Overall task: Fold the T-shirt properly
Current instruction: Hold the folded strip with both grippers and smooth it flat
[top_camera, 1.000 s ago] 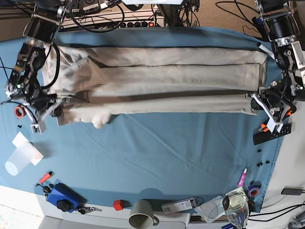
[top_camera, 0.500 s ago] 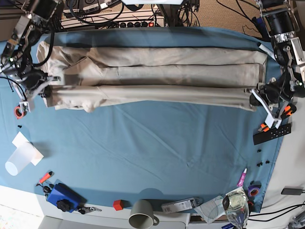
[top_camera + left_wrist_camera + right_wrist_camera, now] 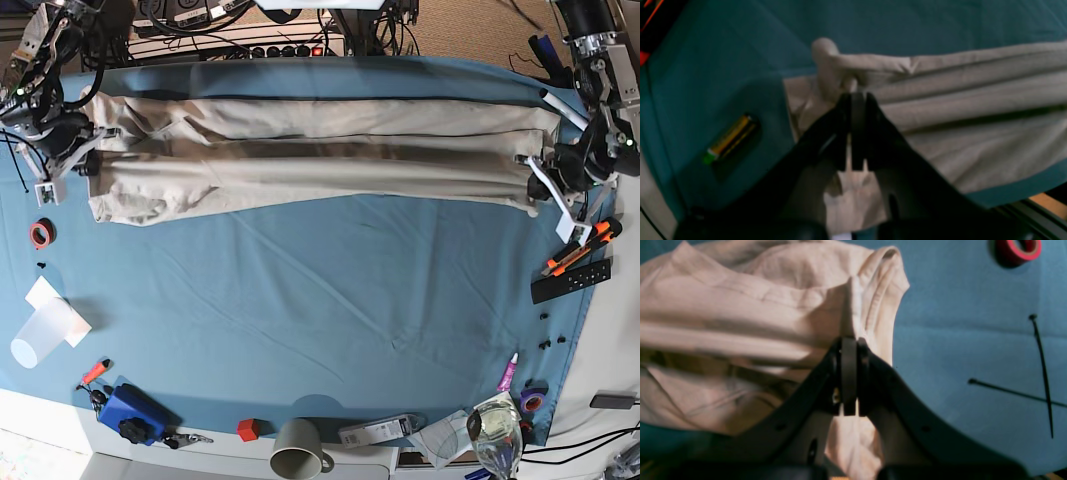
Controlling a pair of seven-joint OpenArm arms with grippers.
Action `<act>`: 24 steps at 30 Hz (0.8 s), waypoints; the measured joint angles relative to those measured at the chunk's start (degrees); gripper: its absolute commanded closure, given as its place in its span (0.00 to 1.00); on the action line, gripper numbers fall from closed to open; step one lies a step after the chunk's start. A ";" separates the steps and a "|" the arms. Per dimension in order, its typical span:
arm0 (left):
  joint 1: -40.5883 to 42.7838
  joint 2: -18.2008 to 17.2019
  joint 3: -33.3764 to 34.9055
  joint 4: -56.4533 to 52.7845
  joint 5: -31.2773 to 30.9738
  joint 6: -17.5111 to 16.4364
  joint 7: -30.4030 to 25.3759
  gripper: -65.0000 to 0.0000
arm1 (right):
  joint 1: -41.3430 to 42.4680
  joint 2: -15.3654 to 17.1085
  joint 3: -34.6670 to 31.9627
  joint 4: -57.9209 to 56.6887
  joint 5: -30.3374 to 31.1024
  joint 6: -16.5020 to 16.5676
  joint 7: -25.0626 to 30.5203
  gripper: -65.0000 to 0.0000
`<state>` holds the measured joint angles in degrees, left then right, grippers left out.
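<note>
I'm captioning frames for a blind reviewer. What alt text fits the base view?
Seen from above, two robot arms stretch a beige T-shirt lengthwise across a blue table cloth, the left gripper and right gripper each clamped on an end. Cups and small tools lie along the near edge.

Black end effector (image 3: 849, 350) arms bear small holes.

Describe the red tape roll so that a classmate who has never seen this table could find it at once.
Start at the blue table cloth and go to the end of the T-shirt held by the right gripper. Just below that end lies the red tape roll, alone on the cloth. It is the only red ring there, unlike the white cup farther down.
</note>
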<state>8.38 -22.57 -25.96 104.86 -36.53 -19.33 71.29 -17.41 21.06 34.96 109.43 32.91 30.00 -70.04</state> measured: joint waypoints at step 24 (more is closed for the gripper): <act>7.76 0.02 -5.77 1.92 -2.56 -0.04 -1.46 0.92 | -2.12 0.02 0.20 0.26 -0.87 -0.15 -1.11 1.00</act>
<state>16.14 -22.55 -31.73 106.78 -39.09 -19.38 69.82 -19.53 21.08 35.16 109.69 32.03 29.85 -71.16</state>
